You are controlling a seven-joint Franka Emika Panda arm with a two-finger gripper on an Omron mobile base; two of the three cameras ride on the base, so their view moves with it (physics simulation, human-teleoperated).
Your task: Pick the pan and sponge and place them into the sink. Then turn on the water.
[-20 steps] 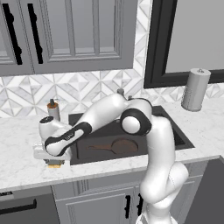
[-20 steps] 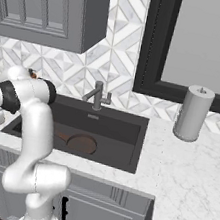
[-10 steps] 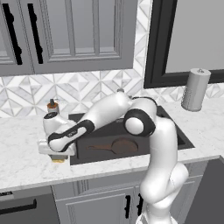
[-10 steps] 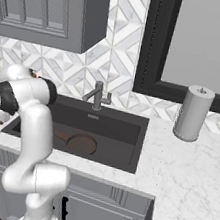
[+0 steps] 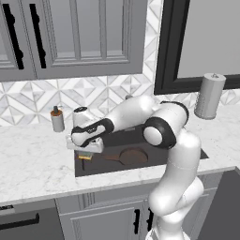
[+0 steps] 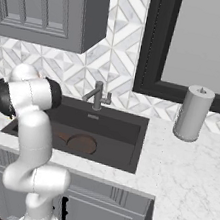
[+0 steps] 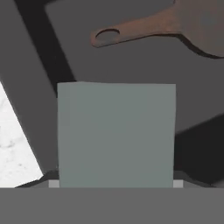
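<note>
Now one pan (image 5: 132, 156) in sink (image 6: 124, 157); pincer (image 5: 85, 154) grips one sponge (image 7: 116, 135).

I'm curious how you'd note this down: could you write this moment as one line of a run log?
pan: lying in sink | sponge: held over sink's left end | gripper: shut on sponge | faucet: no water seen

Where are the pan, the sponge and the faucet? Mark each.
pan (image 5: 133, 156): left base view, on its round dark bowl.
sponge (image 7: 116, 134): hand view, on its flat grey-green face.
faucet (image 6: 98, 96): right base view, on its upright stem.
</note>
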